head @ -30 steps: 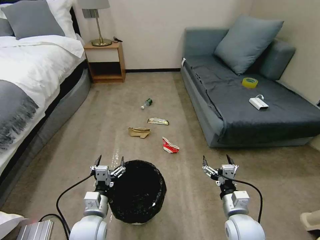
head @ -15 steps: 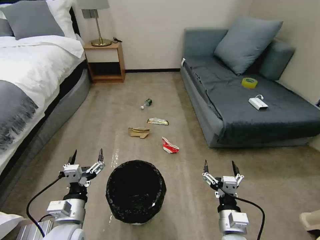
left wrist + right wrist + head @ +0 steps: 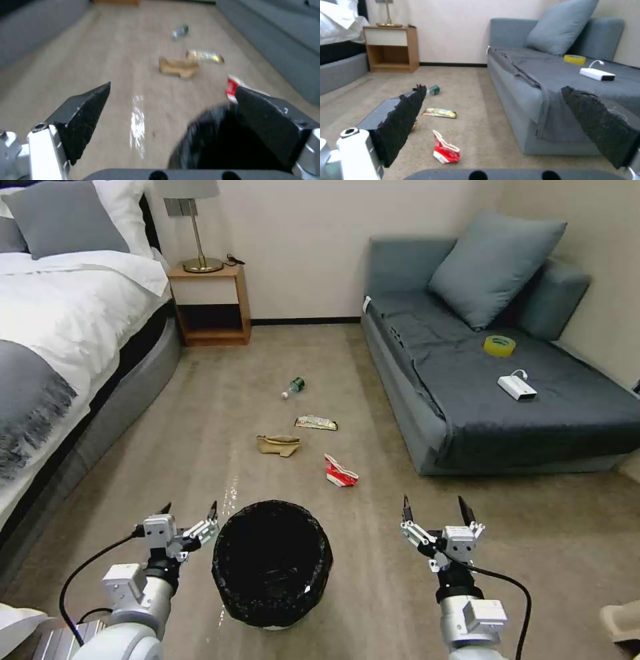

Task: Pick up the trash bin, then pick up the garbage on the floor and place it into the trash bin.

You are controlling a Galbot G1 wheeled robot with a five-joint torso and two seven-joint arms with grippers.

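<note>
The trash bin (image 3: 272, 573), lined with a black bag, stands on the floor between my arms. My left gripper (image 3: 189, 510) is open just left of the bin's rim (image 3: 200, 130), one finger (image 3: 266, 120) above that rim. My right gripper (image 3: 433, 507) is open in the air to the bin's right. The garbage lies beyond the bin: a red-and-white carton (image 3: 340, 471), brown paper (image 3: 279, 445), a snack wrapper (image 3: 317, 423) and a small bottle (image 3: 293, 387). In the right wrist view the carton (image 3: 445, 151), wrapper (image 3: 439, 112) and bottle (image 3: 434, 89) lie ahead of the open gripper (image 3: 493, 87).
A bed (image 3: 60, 347) runs along the left and a wooden nightstand (image 3: 210, 303) stands at the back wall. A grey sofa (image 3: 467, 400) on the right carries a yellow tape roll (image 3: 499, 345) and a white box (image 3: 517, 387). Bare floor lies around the litter.
My left gripper swung out leftward from the bin's rim, then came back partway toward it and lower. My right gripper drew back a little toward me. The bin and litter stayed put.
</note>
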